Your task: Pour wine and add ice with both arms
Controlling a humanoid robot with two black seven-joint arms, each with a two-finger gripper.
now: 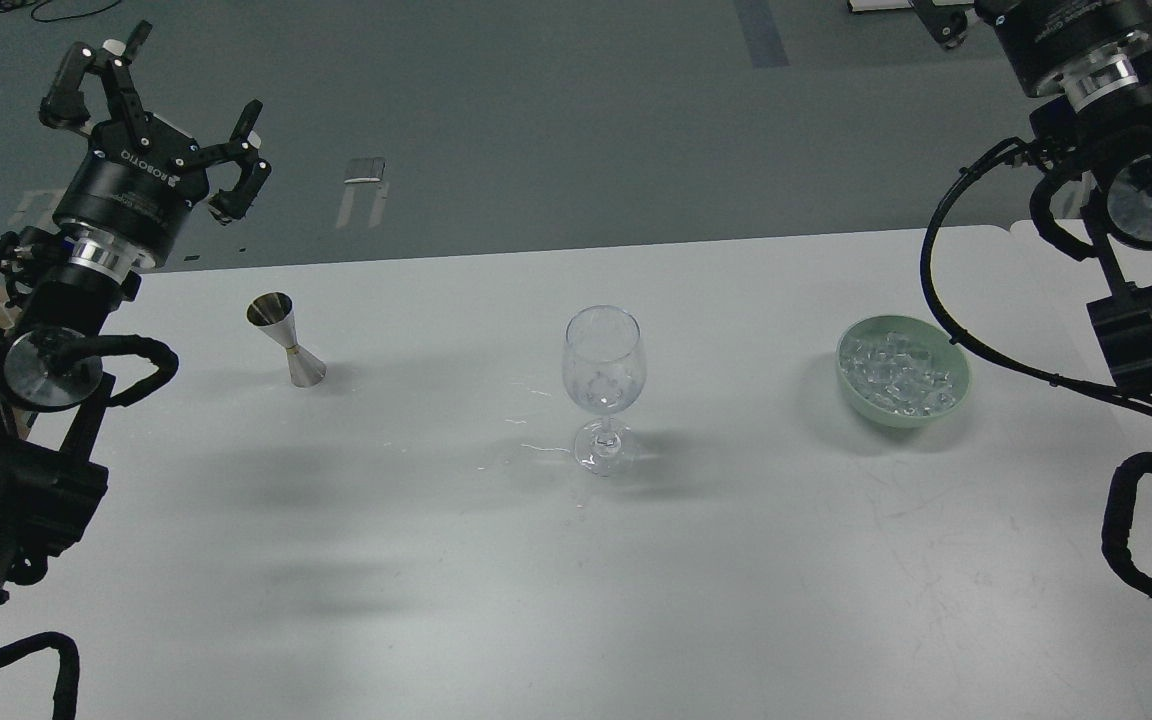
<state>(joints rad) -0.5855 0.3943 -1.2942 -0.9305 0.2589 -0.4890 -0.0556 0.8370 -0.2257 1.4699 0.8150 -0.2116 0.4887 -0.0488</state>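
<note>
A clear wine glass (pixel 603 385) stands upright at the table's middle, with a few small clear lumps low in its bowl; I cannot make out any wine in it. A pale green bowl (pixel 958 392) to its right holds a heap of ice cubes (pixel 898 372). A steel jigger (pixel 286 340) stands at the left. My left gripper (pixel 161 110) is open and empty, raised beyond the table's far left edge, above and left of the jigger. My right gripper (pixel 946 22) is at the top right, mostly cut off by the view's edge.
Thin wet streaks (pixel 526 425) lie on the white table (pixel 576 580) just left of the glass's foot. A second table (pixel 1046 235) adjoins at the far right. Grey floor lies beyond the far edge.
</note>
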